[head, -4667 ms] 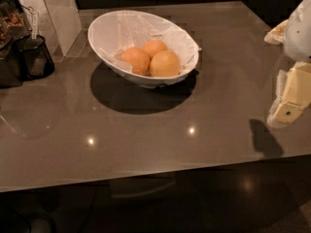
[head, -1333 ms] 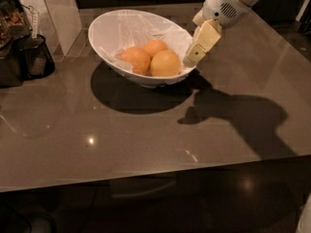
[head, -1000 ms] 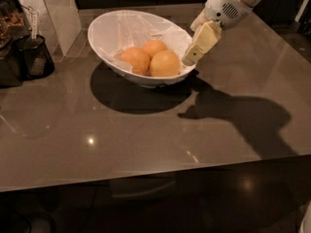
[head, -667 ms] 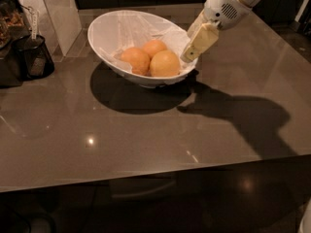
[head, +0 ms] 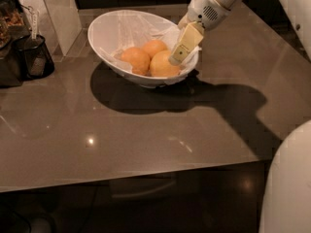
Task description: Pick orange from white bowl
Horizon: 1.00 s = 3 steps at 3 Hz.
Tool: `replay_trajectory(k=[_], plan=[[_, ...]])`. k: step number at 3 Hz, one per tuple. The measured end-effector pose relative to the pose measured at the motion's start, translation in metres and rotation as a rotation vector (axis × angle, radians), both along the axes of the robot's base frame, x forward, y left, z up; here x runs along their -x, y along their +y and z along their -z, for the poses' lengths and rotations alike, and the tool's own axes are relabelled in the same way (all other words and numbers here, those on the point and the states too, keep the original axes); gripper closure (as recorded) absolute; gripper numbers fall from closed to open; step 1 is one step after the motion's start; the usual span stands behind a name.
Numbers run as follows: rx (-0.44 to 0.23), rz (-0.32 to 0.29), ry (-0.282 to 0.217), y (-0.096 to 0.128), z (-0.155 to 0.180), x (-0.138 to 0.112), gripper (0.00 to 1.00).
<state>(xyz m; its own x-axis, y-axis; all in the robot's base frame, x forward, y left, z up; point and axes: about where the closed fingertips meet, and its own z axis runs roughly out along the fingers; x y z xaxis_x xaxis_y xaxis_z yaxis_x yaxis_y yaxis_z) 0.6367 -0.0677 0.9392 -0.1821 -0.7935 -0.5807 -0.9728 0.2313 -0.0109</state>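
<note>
The bowl (head: pixel 104 27) sits toward the back of the brown tabletop (head: pixel 146 130), lined with crinkled paper (head: pixel 130 25). Three fruits lie in its near right part. The orange (head: pixel 159 68) is the biggest and palest. It rests against the low front rim, touching a smaller fruit (head: pixel 136 60) on its left, with another (head: pixel 154 47) just behind.

The arm (head: pixel 214 4) reaches in from the upper right, and the hand (head: pixel 176 58) slants down over the bowl's right edge. Its pale yellow tip is at the orange's upper right side. From here I cannot tell whether it touches the skin, but the hand is open.

The orange is in the bowl, not lifted. Arm and bowl throw a broad shadow across the tabletop. A dark container (head: pixel 33 57) stands at the far left, well apart from the bowl.
</note>
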Motion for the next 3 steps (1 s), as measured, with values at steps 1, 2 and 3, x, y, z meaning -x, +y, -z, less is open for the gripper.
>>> replay_trajectory(k=[1, 2, 3], plan=[[-0.012, 0.012, 0.009, 0.0, 0.006, -0.008, 0.06], [-0.015, 0.021, 0.033, 0.002, 0.018, -0.014, 0.11], [-0.013, 0.034, 0.058, 0.002, 0.03, -0.018, 0.13]])
